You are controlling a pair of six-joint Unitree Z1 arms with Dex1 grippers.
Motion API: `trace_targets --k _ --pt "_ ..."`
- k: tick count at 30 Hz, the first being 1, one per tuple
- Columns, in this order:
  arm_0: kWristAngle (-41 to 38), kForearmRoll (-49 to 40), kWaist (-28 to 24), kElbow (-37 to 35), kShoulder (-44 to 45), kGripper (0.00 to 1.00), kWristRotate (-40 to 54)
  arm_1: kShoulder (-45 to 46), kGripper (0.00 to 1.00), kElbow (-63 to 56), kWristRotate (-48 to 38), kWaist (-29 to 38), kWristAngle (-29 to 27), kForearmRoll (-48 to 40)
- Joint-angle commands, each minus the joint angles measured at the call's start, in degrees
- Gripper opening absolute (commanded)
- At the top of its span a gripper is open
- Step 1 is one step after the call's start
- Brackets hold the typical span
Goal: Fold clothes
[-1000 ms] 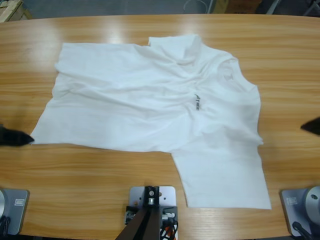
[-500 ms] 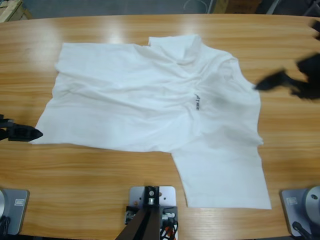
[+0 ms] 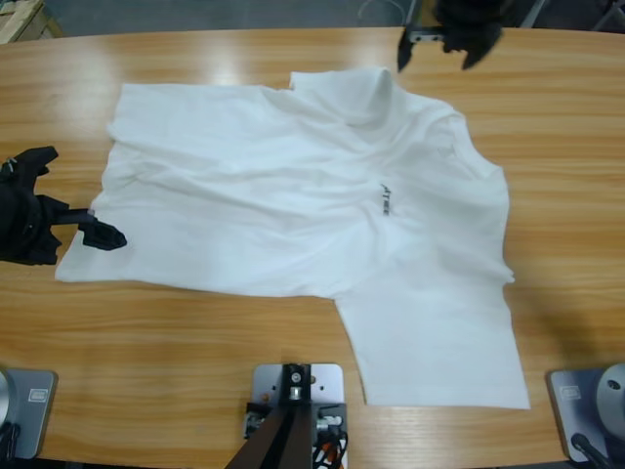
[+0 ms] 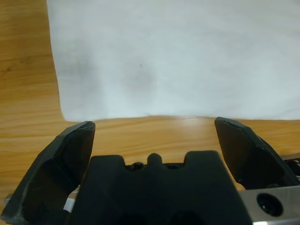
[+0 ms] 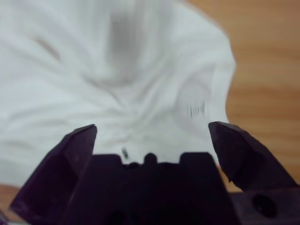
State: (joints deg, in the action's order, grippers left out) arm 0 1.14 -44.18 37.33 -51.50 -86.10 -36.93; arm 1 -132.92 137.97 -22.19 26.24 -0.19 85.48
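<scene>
Lab or workshop: long wooden table (image 3: 195, 342); pallet corner (image 3: 20, 18)

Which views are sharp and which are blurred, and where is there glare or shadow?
High view: sharp, with pale glare patches on the table beyond the T-shirt. Left wrist view: sharp cloth edge, with soft grey shadows on the T-shirt. Right wrist view: blurred throughout, with a dark smear of shadow on the cloth above the right hand.
</scene>
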Motion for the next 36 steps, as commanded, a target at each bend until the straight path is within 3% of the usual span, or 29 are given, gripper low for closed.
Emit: trace_targets --k 1,3,7,12,22,36 --pt "0.7 1.0 0.4 0.0 -2.8 1.0 -0.2 -13.9 0.931 18.1 6.3 -0.9 7.0 6.7" --pt "0.7 1.2 0.4 0.0 -3.3 1.0 -0.1 -15.9 0.86 21.4 8.8 1.1 8.4 6.5" --pt "0.4 1.3 0.5 0.6 -3.5 1.0 0.0 -20.3 0.862 24.9 12.5 4.0 8.4 5.6" --pt "0.2 1.3 1.0 2.0 -3.0 1.0 0.0 -21.7 0.862 25.8 11.1 4.0 8.1 6.0" --pt "-1.0 1.3 3.2 2.4 -4.2 1.0 -0.5 -26.7 0.861 33.1 11.2 -0.5 3.3 1.9" --pt "-1.6 3.3 3.6 1.5 -13.1 1.0 -1.0 -31.2 0.861 39.5 10.3 -6.6 6.4 -5.7"
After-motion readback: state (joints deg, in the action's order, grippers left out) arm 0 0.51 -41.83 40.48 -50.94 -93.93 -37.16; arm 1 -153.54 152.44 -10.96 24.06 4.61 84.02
